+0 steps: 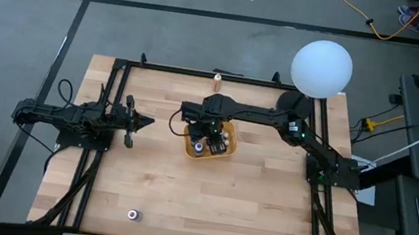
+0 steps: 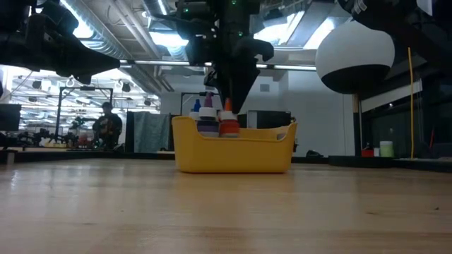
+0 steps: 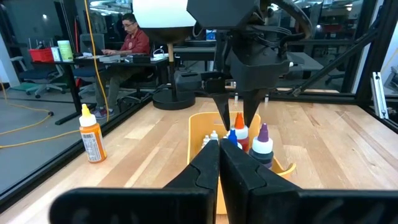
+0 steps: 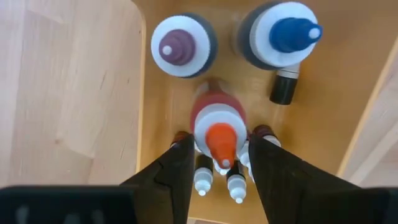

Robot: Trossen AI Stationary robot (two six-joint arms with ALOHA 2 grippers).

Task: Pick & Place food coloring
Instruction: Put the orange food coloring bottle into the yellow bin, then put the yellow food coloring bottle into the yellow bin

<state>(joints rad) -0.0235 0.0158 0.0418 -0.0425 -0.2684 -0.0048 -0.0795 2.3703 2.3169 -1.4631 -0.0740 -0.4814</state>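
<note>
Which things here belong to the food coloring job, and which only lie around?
Job: food coloring bottles in the yellow tray; bottle at the far edge; bottle near the front edge; right gripper.
Lying about: globe lamp; idle left gripper.

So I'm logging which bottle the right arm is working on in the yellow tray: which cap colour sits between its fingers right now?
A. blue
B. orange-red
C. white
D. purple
B: in the right wrist view, the right gripper straddles the bottle with the orange-red cap, a finger on each side, while the purple-capped bottle and blue-capped bottle stand farther off in the tray.
</note>
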